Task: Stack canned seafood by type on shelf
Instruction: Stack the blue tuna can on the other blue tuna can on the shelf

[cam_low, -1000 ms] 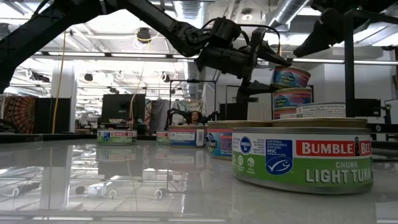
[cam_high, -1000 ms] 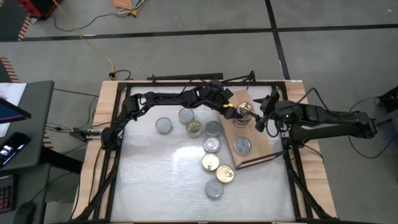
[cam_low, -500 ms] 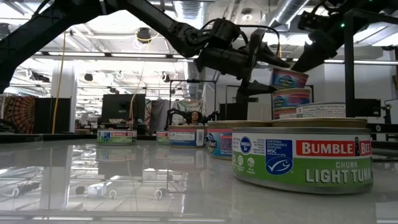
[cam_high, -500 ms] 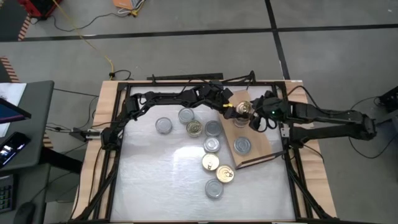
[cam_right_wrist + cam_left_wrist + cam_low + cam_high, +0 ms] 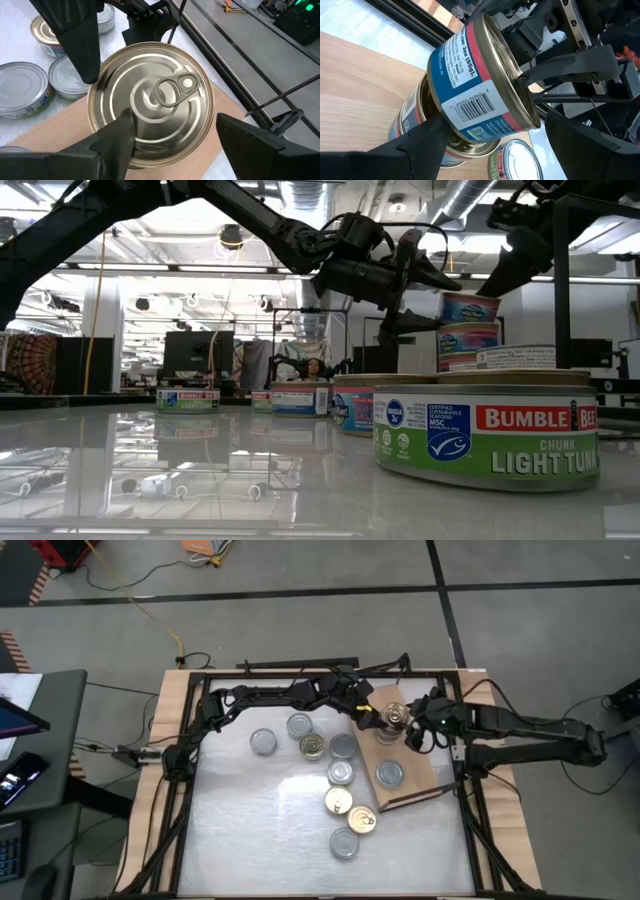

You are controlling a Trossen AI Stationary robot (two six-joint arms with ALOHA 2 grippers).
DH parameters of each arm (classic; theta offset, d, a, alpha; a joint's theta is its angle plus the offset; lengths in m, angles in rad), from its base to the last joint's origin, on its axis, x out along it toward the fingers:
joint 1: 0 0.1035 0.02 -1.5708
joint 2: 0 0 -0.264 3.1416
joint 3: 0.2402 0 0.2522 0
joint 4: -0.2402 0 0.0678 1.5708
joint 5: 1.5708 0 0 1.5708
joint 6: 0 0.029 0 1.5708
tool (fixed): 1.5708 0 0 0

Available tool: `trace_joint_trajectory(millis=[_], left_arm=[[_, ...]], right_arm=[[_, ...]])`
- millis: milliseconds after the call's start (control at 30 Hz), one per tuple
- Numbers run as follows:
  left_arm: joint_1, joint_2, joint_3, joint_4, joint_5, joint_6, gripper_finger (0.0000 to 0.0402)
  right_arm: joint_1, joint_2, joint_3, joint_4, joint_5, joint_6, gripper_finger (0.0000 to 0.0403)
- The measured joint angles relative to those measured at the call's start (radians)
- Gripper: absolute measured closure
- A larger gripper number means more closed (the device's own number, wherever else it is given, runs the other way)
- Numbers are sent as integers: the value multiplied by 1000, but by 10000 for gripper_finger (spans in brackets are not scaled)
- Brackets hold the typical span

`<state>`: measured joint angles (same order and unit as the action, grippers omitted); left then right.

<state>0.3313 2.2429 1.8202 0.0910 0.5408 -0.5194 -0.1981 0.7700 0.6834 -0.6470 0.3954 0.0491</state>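
Observation:
On the shelf (image 5: 420, 755) three gold-lidded tins of canned seafood are stacked, and the top tin (image 5: 392, 717) (image 5: 470, 308) sits tilted over the tin below (image 5: 468, 345). My left gripper (image 5: 376, 715) (image 5: 495, 122) is open, its fingers either side of the top tin's blue-and-pink label. My right gripper (image 5: 410, 728) (image 5: 172, 120) is open, hovering above the pull-tab lid (image 5: 155, 105). A silver-lidded tin (image 5: 389, 774) sits alone nearer the shelf's front.
Several loose tins lie on the white tabletop left of the shelf, from one silver tin (image 5: 263, 742) to another (image 5: 343, 842). A Bumble Bee tin (image 5: 487, 435) fills the low view's foreground. Both arms crowd the shelf's far end.
The top tin was tilted in the left gripper's reach and is still tilted over the tin below. The right gripper has come down over the stack. The left gripper has barely moved.

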Motion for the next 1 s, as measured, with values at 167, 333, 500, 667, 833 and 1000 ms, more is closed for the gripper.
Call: trace_joint_trajectory(millis=[167, 333, 500, 667, 833, 1000], left_arm=[[3, 0, 0, -2, -2, 21, 81], [7, -25, 0, -71, -33, 97, 81], [9, -47, -1, -134, -92, 169, 81], [9, -47, -1, -146, -108, 197, 81], [8, -57, -1, -159, -146, 273, 81], [-10, -107, -2, -182, -327, 448, 81]], right_arm=[[0, 2, 0, -10, 0, 4, 97], [1, 0, 0, -11, -5, 4, 97], [3, 2, 0, -10, -9, 3, 97], [7, 2, 0, -6, -23, -4, 97], [15, 0, 0, -3, -28, -12, 97], [14, -18, -3, 52, -31, -57, 97]])
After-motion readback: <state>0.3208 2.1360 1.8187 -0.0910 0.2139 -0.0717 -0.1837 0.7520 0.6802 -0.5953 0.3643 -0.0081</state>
